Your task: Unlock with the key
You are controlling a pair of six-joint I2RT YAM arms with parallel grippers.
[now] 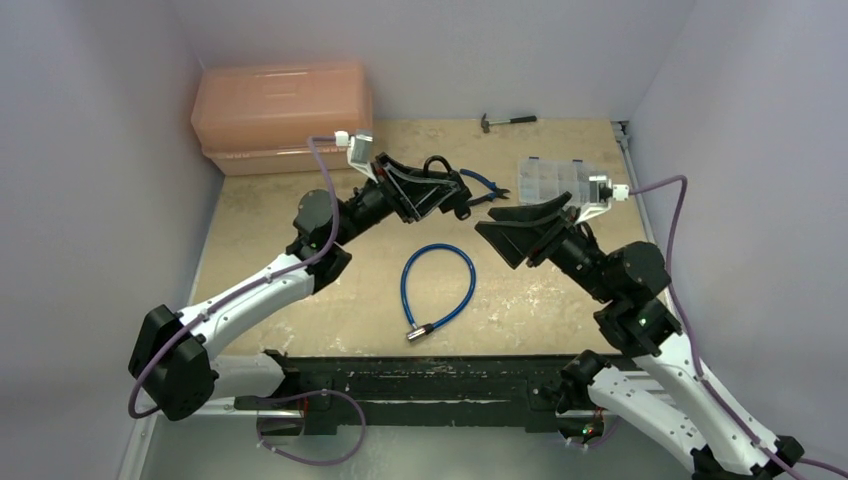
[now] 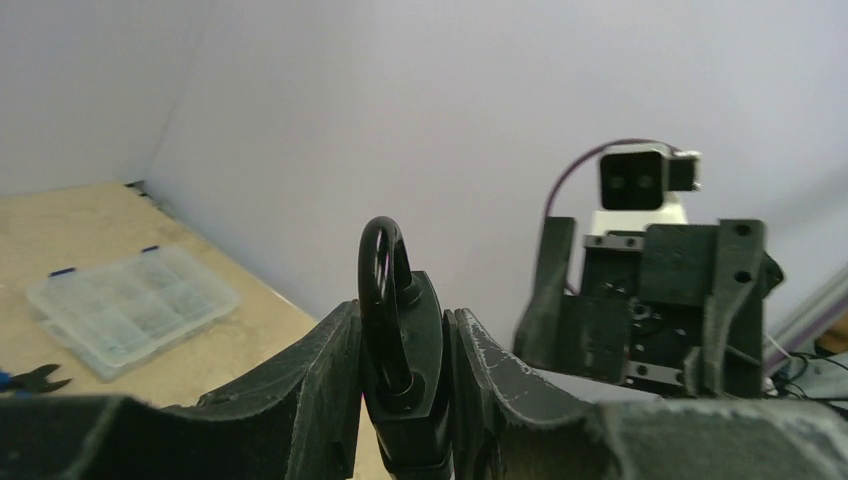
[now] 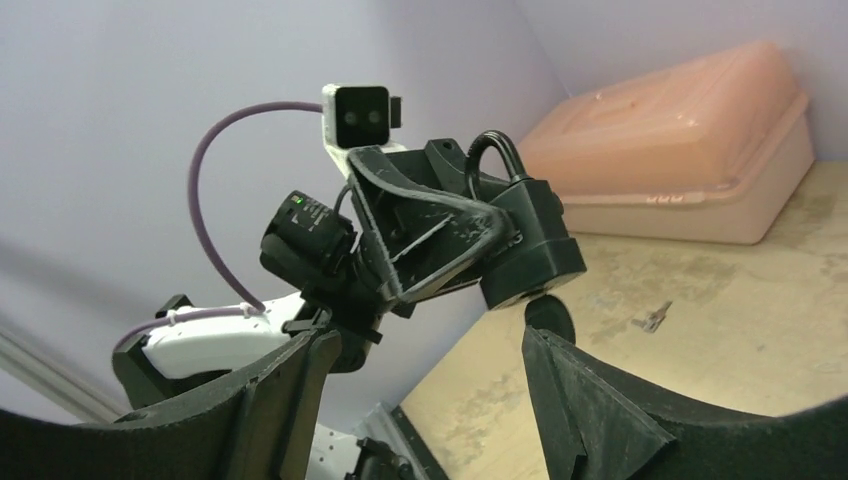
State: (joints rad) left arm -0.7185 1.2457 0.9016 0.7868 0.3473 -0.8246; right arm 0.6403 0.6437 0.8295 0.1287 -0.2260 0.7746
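My left gripper (image 2: 402,398): clamped on the padlock's body, one finger pressed to each flat side; low centre of the left wrist view
Padlock (image 3: 528,245): small and black, held up off the table in the upper middle of the right wrist view, tilted, with its bottom end facing my right gripper
Shackle (image 2: 383,270): a black loop rising above my left fingers, seated in the padlock's body at the end I can see
Key (image 3: 549,314): only its round black head shows, right under the padlock's bottom and touching it, near the centre of the right wrist view; I cannot tell how far the blade sits in the lock
My right gripper (image 3: 425,345): jaws wide apart, holding nothing; one finger is at the lower left of its own view and the other at the lower right, its tip just below the key's head
Blue cable (image 1: 437,285): a loop lying flat on the table (image 1: 330,300) in the middle of the top view, its metal end toward the bottom of the frame
Small metal piece (image 3: 652,318): lies on the table right of centre in the right wrist view, too small to make out
Pink box (image 1: 280,105): upper left of the top view, against the back wall
Hammer (image 1: 507,120): top centre, at the table's far edge
Clear organiser (image 1: 555,180): upper right, behind my right wrist
Blue-handled pliers (image 1: 488,186): on the table just beyond the padlock
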